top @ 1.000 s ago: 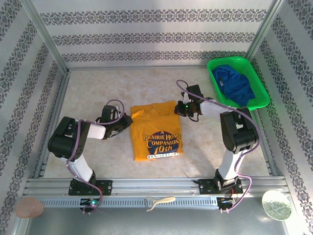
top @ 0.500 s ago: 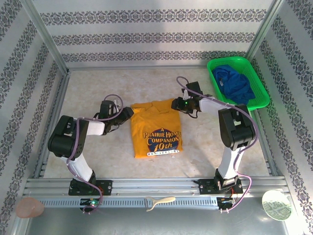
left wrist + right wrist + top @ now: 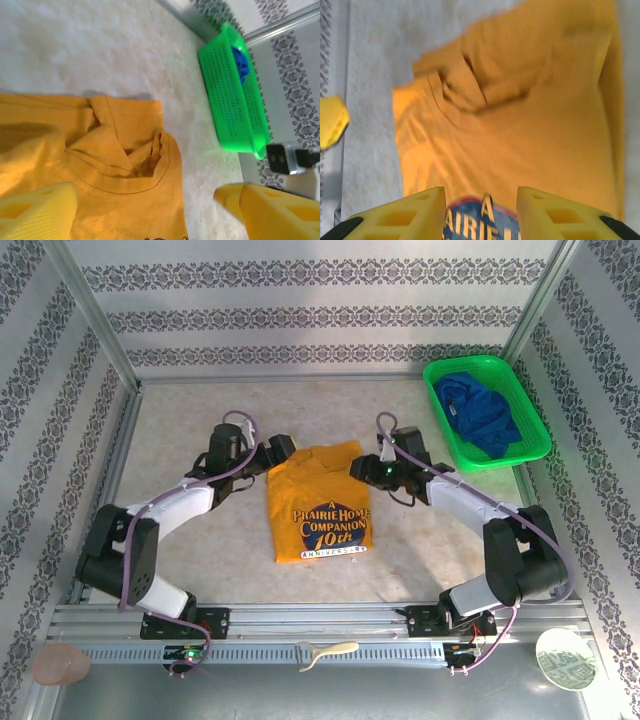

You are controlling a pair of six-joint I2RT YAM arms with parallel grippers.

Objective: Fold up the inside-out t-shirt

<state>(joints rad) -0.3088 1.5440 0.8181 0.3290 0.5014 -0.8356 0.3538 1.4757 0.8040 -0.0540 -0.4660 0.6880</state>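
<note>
The t-shirt (image 3: 318, 502) lies folded into a narrow orange-yellow rectangle in the middle of the table, with a blue and white print facing up near its front end. Its collar (image 3: 125, 175) is at the far end. My left gripper (image 3: 280, 450) hovers open at the far left corner, its yellow fingers (image 3: 35, 212) standing wide over the collar area (image 3: 150, 210). My right gripper (image 3: 362, 468) hovers open at the far right corner. In its wrist view its fingers (image 3: 400, 217) straddle the top of the print (image 3: 480, 215) with nothing between them.
A green basket (image 3: 470, 362) with a dark blue garment (image 3: 480, 415) stands at the back right, also in the left wrist view (image 3: 225, 90). Patterned walls and metal rails close in the table. A pale utensil (image 3: 325, 652) and a round plate (image 3: 565, 658) lie on the front ledge.
Both grippers have gone from shut to open and let go of the shirt. The left one moved up to the far left corner. Both arms have risen higher over the table.
</note>
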